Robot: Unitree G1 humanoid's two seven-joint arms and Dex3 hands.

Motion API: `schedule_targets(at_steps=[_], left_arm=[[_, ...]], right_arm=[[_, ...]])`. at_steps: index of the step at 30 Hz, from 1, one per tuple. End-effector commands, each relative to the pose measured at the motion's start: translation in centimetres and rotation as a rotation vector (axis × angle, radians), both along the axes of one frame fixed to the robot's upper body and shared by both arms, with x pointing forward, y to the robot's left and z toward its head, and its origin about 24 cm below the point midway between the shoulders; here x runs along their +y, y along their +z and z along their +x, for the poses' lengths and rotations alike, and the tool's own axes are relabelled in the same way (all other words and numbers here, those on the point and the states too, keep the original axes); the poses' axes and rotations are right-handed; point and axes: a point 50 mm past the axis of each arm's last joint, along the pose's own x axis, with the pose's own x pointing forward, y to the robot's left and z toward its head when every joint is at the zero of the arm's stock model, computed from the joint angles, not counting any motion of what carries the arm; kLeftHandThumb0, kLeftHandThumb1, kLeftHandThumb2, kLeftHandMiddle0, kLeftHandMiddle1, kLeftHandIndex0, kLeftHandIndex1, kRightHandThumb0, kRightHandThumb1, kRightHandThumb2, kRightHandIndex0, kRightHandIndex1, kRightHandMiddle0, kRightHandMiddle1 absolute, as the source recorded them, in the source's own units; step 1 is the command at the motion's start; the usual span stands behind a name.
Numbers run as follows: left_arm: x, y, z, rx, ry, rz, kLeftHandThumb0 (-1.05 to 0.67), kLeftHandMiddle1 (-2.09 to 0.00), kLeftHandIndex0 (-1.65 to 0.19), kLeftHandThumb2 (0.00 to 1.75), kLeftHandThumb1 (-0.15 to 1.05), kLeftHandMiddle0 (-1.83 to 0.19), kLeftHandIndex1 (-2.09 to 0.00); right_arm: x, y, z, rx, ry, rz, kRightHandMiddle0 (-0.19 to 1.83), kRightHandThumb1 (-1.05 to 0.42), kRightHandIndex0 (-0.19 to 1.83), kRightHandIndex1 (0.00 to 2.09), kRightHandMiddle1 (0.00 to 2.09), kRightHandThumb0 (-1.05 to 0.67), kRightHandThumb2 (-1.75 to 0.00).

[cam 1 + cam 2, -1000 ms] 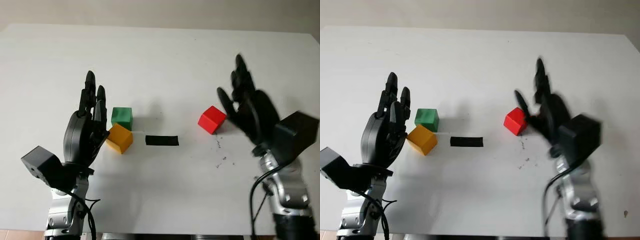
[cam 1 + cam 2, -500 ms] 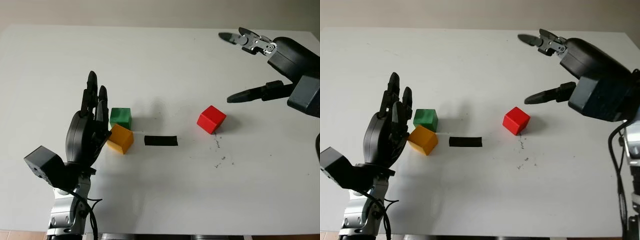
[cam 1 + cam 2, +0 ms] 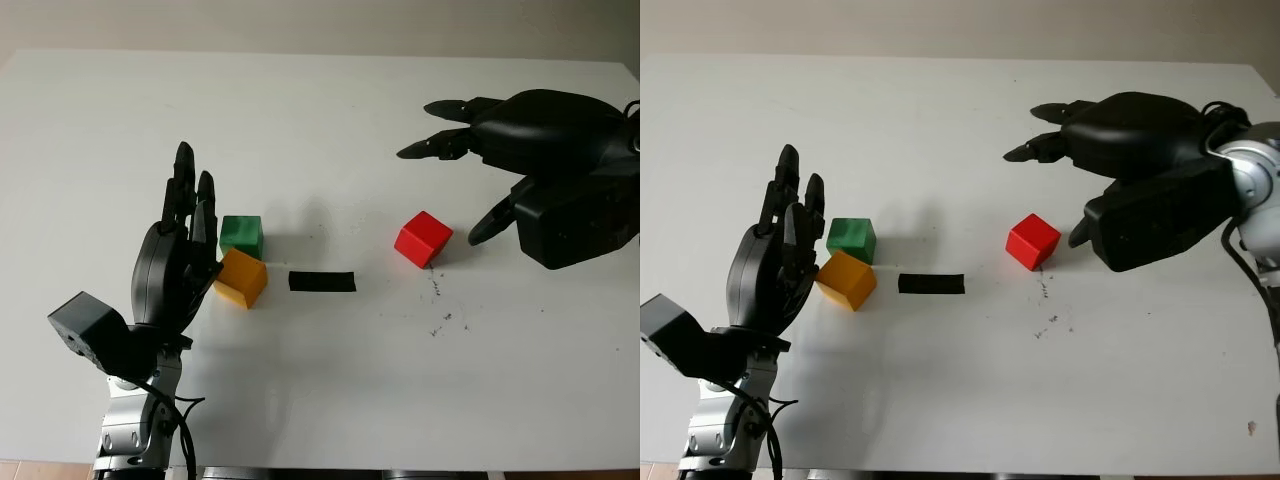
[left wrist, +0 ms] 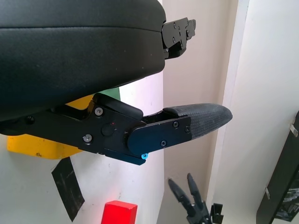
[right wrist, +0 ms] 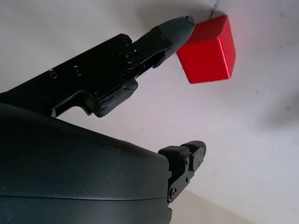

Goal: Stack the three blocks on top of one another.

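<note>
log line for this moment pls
right hand: open, above red block | left hand: open, beside orange block | stacked: none

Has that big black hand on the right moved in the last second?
Yes. The right hand was beside the red block; it has since turned sideways and now hovers open above and behind it. The block itself stayed put.

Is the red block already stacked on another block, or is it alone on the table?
Alone on the table. The red block sits apart from the green block and orange block; the open right hand hovers beside it.
</note>
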Motion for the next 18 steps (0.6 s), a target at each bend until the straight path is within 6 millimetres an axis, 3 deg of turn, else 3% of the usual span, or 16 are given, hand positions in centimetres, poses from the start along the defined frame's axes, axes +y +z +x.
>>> schedule_targets(at_steps=[1, 18], left_arm=[[0.0, 0.2, 0.0, -0.015, 0.003, 0.008, -0.73, 0.0, 0.19, 0.62, 1.05, 0.19, 0.0], [0.1, 0.3, -0.1, -0.01, 0.01, 0.005, -0.73, 0.0, 0.19, 0.62, 1.05, 0.19, 0.0]], right_arm=[[0.1, 0.0, 0.0, -0.01, 0.014, -0.028, 0.38, -0.77, 0.04, 0.07, 0.1, -0.62, -0.05], [-0.4, -3.5, 0.9, 0.009, 0.085, -0.025, 0.37, -0.83, 0.02, 0.06, 0.07, -0.59, -0.06]])
